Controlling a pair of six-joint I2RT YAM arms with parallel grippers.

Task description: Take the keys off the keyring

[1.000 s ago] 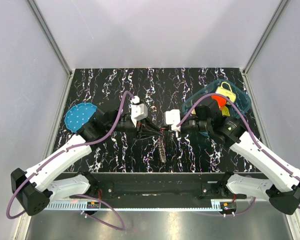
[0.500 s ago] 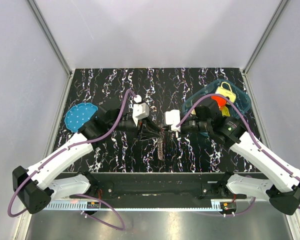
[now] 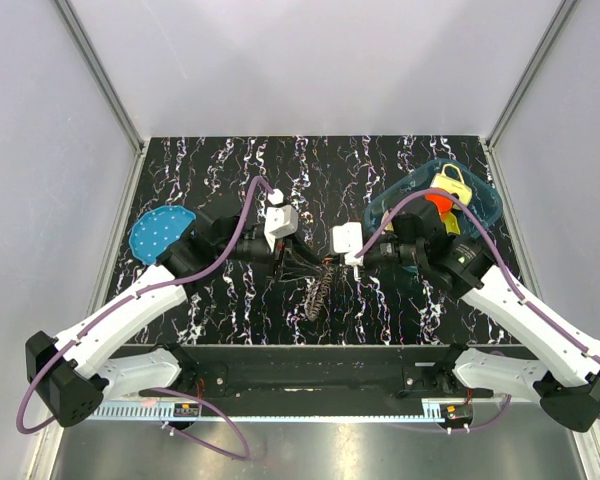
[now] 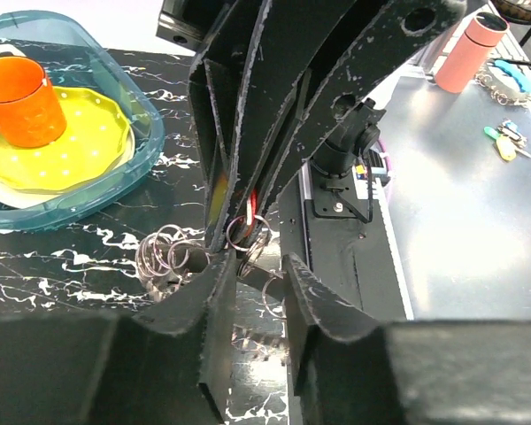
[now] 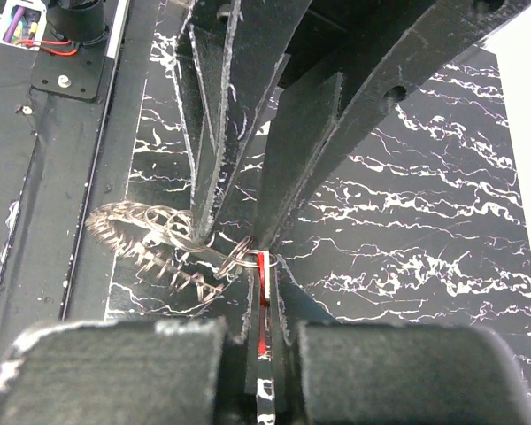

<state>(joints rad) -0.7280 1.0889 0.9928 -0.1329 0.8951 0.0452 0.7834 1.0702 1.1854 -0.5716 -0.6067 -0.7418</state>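
The keys hang as a toothed grey bunch between my two grippers, just above the dark marbled table. In the right wrist view the keys fan out to the left on several small wire rings. My right gripper is shut on the small red piece. My left gripper faces it, its fingers a ring's width apart with the dark keyring spanning the gap between them. The red piece shows at the right gripper's tips.
A clear blue tray at the back right holds a yellow plate, an orange cup and a yellow padlock-shaped thing. A blue round disc lies at the left. The arm bases and front rail run along the near edge.
My left gripper has shifted slightly right towards the right gripper. The hanging bunch of keys has swung from straight down to slanting down-left.
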